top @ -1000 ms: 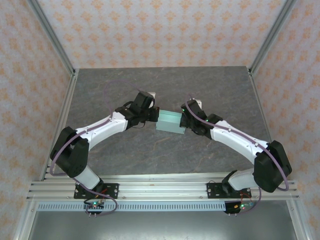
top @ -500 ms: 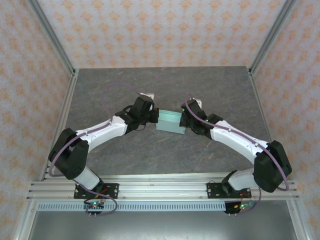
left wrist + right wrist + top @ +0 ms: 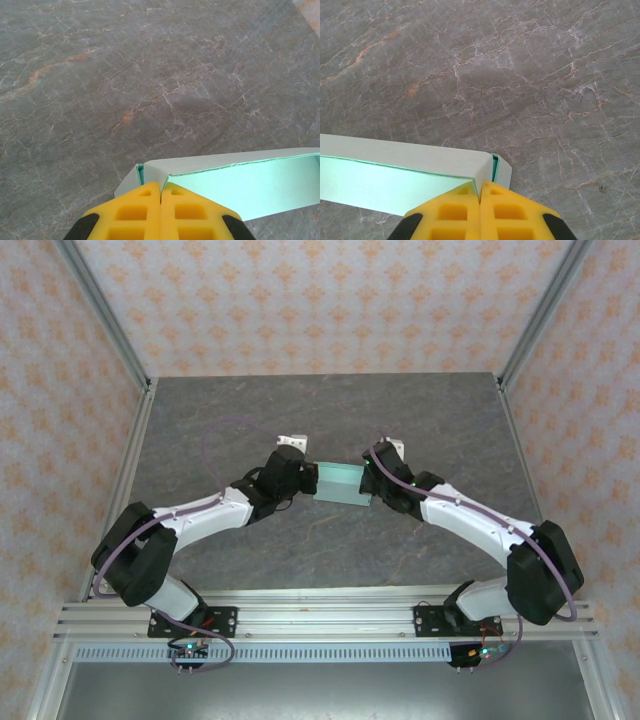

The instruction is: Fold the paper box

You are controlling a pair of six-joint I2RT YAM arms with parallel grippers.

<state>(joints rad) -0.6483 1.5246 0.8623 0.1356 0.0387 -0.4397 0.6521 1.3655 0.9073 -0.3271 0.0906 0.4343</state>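
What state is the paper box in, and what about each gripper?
paper box: folded up into a long box shape, held at both ends.
left gripper: shut, pinching the box's left end.
right gripper: shut, pinching the box's right end.

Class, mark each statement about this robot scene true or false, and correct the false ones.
1. The paper box sits between the left hand and the right hand. True.
2. The left hand is wide open. False: its yellow fingers are pressed together at the box's end.
3. The table is plain white. False: it is grey with marble-like veins.
4. The right hand's fingers are yellow. True.
5. The paper box is red. False: it is pale mint-teal.
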